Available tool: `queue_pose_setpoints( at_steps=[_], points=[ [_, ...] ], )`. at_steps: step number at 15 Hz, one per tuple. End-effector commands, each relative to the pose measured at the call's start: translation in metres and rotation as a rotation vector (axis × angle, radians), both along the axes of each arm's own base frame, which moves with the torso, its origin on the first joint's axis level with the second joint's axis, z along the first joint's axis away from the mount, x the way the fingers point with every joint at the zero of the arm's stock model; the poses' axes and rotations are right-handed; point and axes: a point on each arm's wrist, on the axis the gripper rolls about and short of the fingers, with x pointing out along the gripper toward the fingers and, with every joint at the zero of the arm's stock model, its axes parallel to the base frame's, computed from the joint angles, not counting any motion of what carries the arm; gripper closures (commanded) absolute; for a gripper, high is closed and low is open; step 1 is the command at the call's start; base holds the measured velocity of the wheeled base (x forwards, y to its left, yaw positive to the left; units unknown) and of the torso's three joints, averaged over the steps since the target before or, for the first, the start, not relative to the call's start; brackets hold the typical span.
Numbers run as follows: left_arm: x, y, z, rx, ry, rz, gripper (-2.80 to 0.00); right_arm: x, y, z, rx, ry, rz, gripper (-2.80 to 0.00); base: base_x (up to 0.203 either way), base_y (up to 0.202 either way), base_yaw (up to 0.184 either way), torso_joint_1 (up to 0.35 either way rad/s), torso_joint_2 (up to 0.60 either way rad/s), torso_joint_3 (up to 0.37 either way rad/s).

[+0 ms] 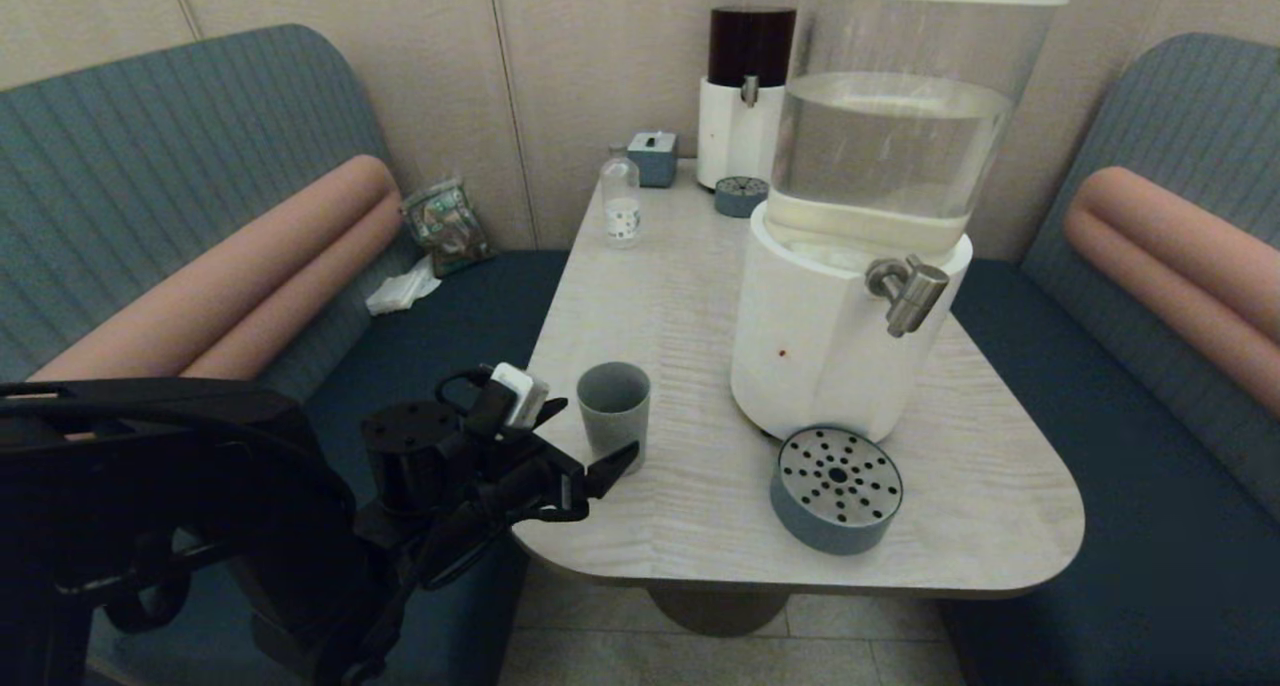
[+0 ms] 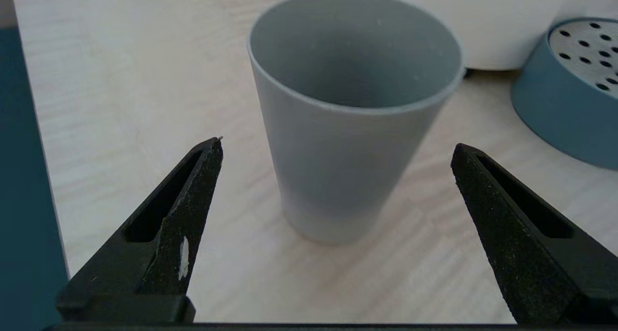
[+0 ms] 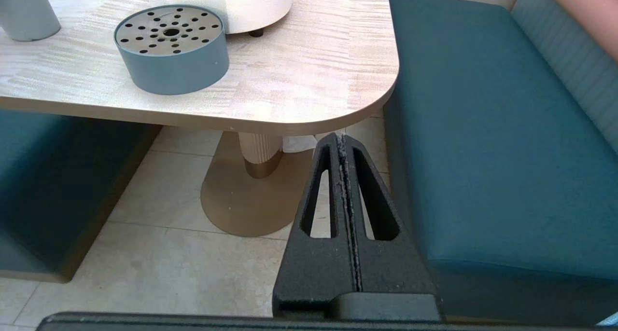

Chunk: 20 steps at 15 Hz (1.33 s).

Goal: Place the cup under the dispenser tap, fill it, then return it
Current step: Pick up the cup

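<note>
The grey-blue cup stands upright and empty on the table near its left edge. My left gripper is open just short of the cup, on the side nearest me. In the left wrist view the cup rises ahead of the gripper, whose two black fingers stand wide apart and touch nothing. The brushed-steel dispenser tap juts from the white base of the large clear-tank dispenser, to the right of the cup. My right gripper hangs shut below the table's near right corner, out of the head view.
A round blue drip tray with a perforated steel top lies under the tap. At the back stand a dark-liquid dispenser, a second drip tray, a small clear bottle and a grey box. Blue benches flank the table.
</note>
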Motion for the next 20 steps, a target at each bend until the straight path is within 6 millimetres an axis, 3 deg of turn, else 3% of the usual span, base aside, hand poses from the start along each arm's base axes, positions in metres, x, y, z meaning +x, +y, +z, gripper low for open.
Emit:
queue_pose_setpoints(
  at_steps=[1,20],
  points=[
    [0.005,-0.002,-0.003,0.002,-0.008,-0.002,-2.80,0.000,0.000,0.000,0.000,-0.001,0.000,0.00,0.000,0.000,0.000,0.000,0.00,0.000],
    [0.030,-0.012,-0.010,0.013,-0.072,0.006,-2.80,0.000,0.000,0.000,0.000,-0.001,0.000,0.00,0.000,0.000,0.000,0.000,0.00,0.000]
  ],
)
